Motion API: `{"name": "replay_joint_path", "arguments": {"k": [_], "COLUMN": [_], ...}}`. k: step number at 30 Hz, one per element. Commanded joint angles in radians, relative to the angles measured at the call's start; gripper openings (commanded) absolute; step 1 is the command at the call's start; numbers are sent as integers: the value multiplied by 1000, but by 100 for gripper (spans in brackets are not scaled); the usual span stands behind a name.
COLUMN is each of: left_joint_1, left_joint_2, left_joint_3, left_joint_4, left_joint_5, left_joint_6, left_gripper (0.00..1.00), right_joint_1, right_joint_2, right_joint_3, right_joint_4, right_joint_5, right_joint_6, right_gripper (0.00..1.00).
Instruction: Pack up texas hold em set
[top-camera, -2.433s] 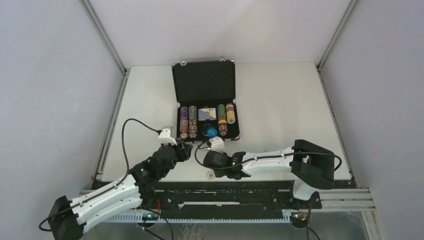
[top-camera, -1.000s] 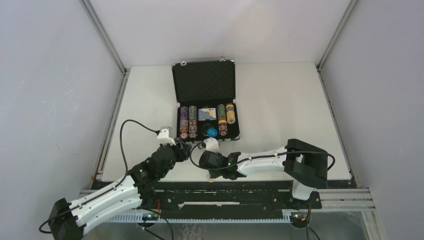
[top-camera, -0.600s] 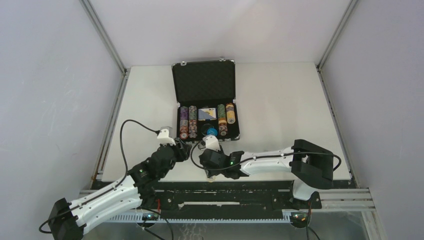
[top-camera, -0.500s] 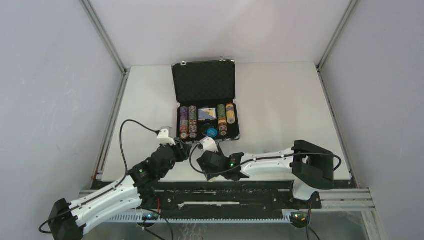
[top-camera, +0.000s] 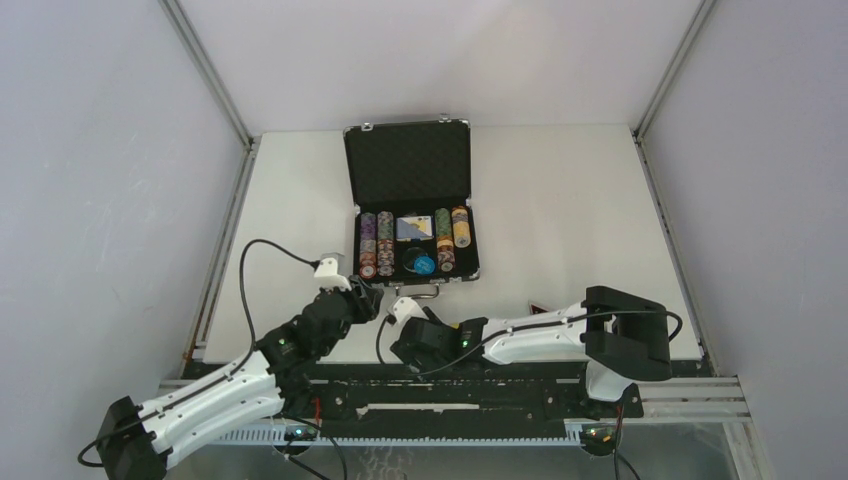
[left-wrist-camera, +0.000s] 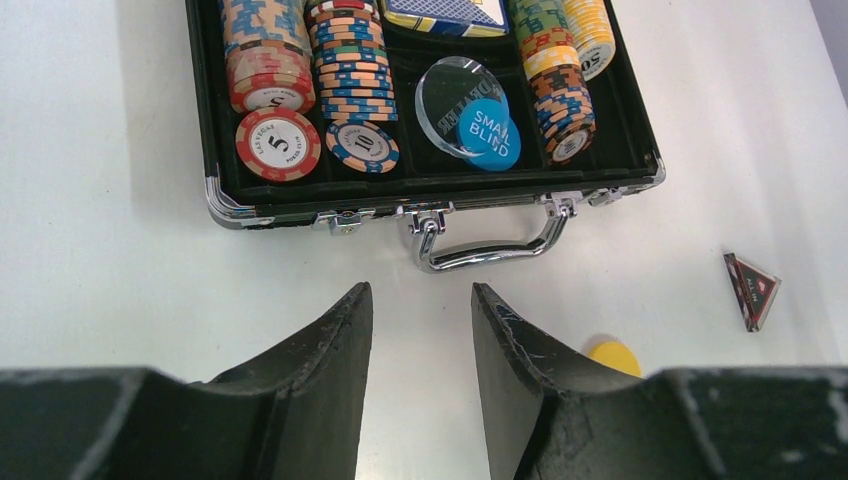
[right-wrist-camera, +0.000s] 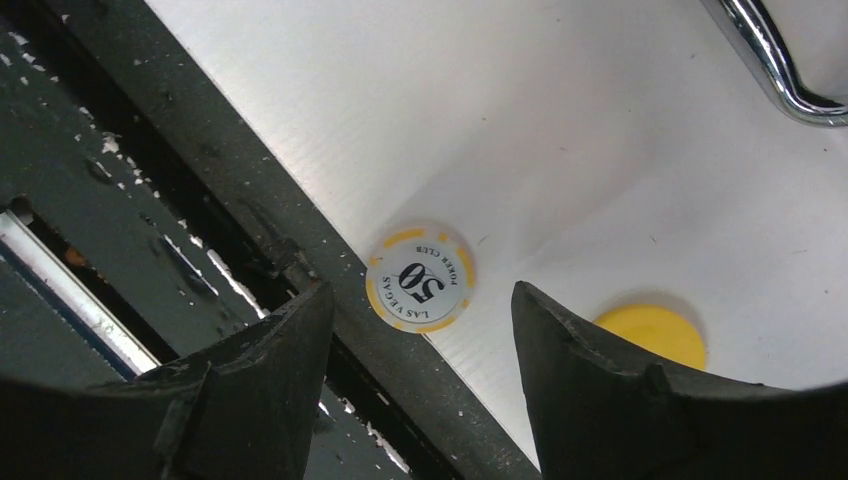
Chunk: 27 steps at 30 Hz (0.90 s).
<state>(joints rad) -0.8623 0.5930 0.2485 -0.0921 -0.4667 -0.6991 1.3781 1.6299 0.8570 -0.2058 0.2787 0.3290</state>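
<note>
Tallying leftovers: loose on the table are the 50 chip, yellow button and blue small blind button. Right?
No. The left wrist view shows the blue small blind button already inside the case. The 50 chip and yellow button are loose on the table, and so is the triangle token.

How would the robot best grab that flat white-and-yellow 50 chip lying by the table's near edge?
The white-and-yellow 50 chip lies flat on the white table, so only its thin rim offers a hold. It is probably best to pinch two opposite sides of the rim, coming straight down from above. The right gripper hangs open astride it.
</note>
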Motion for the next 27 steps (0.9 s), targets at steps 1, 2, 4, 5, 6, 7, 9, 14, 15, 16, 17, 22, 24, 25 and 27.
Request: {"name": "replay_joint_path", "arguments": {"k": [1, 2, 4, 5, 6, 7, 9, 14, 15, 16, 17, 22, 24, 25, 27], "left_joint_1": [8, 8, 8, 8, 8, 8, 8, 8, 8, 8, 8, 8, 8, 8, 8], "left_joint_2": [2, 2, 2, 3, 4, 4, 8, 7, 8, 8, 8, 6, 7, 5, 5], "left_joint_3": [-18, -20, -18, -18, -17, -17, -17, -17, -17, -17, -17, -17, -17, -17, -18], "left_joint_4": [21, 22, 22, 22, 21, 21, 22, 22, 22, 22, 22, 22, 22, 21, 22], "left_joint_5": [5, 4, 3, 3, 3, 3, 3, 3, 4, 4, 4, 4, 3, 2, 2], "left_joint_6": [15, 15, 16, 16, 16, 16, 16, 19, 18, 18, 18, 16, 16, 17, 16], "left_gripper": [46, 46, 46, 46, 46, 46, 46, 46, 46, 46, 46, 46, 46, 46, 46], "right_joint_1": [16, 16, 16, 16, 16, 16, 15, 14, 15, 15, 15, 17, 19, 18, 21], "right_joint_2": [-22, -12, 3, 11, 17, 22, 31, 43, 43, 42, 44, 51, 53, 54, 56], "right_joint_3": [2, 1, 1, 1, 1, 1, 3, 7, 8, 7, 7, 7, 7, 7, 7], "right_joint_4": [50, 48, 48, 50, 52, 56, 56, 49, 46, 43, 40, 38, 37, 37, 36], "right_joint_5": [-12, -11, -5, -4, -3, -2, -1, 0, 0, 3, 5, 16, 17, 18, 20], "right_joint_6": [-33, -34, -32, -31, -31, -28, -25, -19, -19, -18, -14, -7, -5, -4, -2], "right_gripper": [74, 74, 74, 74, 74, 74, 74, 71, 70, 70, 69, 64, 62, 62, 61]}}
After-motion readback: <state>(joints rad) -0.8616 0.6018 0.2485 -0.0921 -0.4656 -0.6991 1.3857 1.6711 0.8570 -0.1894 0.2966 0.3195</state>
